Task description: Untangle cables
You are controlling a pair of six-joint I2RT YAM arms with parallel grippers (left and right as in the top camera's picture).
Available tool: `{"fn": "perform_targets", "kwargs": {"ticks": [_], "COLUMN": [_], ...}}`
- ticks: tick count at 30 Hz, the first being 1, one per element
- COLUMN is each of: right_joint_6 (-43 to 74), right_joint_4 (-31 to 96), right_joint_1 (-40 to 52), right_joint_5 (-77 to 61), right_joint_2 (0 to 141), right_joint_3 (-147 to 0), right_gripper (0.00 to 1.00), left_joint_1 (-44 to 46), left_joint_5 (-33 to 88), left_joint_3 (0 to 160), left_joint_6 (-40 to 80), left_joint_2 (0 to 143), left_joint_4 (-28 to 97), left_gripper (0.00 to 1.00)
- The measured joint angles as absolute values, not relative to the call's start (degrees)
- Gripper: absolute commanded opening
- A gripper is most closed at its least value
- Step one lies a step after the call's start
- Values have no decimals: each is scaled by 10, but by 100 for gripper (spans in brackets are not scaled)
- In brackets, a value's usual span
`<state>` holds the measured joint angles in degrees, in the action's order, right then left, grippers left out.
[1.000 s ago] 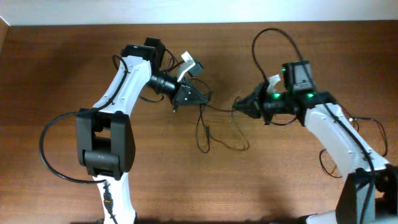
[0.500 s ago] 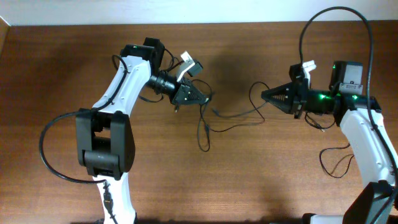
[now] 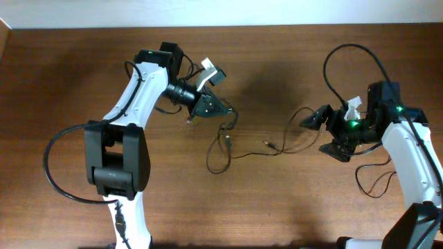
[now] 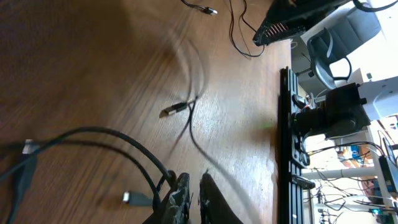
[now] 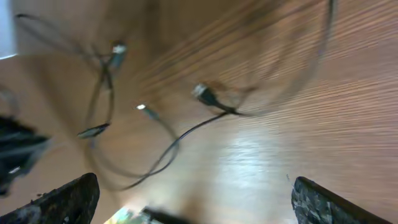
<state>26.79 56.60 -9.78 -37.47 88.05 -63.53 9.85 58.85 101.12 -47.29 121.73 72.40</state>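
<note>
Overhead view: the cables [image 3: 266,145] lie loose on the brown desk [image 3: 311,207], about mid-desk between the two arms and well clear of every edge. You can trace one thin black strand hanging from the left tool [image 3: 223,108] down into a narrow loop. From that loop it trails flat toward the right side of the desk and curls up just short of the right tool [image 3: 324,135]. A small plug end sits beside that flat run, roughly halfway between the tools. Left wrist view: the left tool [image 4: 194,200] has its fingers pressed almost together, with only a slit between them. A black strand runs right in to their tips, so read it as clamped on the cables. A metal-tipped plug [image 4: 174,110] rests on the wood ahead of it, and the strands around it are blurred. Right wrist view: the right tool [image 5: 194,198] stands wide apart, one finger at each lower corner of the frame, with bare wood between and nothing gripped. Ahead of it you see a plug [image 5: 202,93] with its thin lead curving off across the desk. More looped strands lie beyond, too smeared to count.
</note>
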Motion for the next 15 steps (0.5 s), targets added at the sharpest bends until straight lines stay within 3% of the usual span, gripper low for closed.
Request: {"fn": "perform_targets", "kwargs": {"ticks": [7,15], "right_joint_6": [268,268], "right_joint_4": [566,566], "right_joint_1": [-98,-98], "right_joint_5": [-318,-313], "right_joint_2": [881,881], "right_joint_3": [-635,-635], "right_gripper": [99,99], "left_joint_1": [99,100], "left_joint_5": [585,561], "left_joint_3": [1011,1011], "left_joint_6": [-473,-419], "left_joint_2": [1217,1217], "left_joint_4": [725,695], "left_gripper": [0,3]}}
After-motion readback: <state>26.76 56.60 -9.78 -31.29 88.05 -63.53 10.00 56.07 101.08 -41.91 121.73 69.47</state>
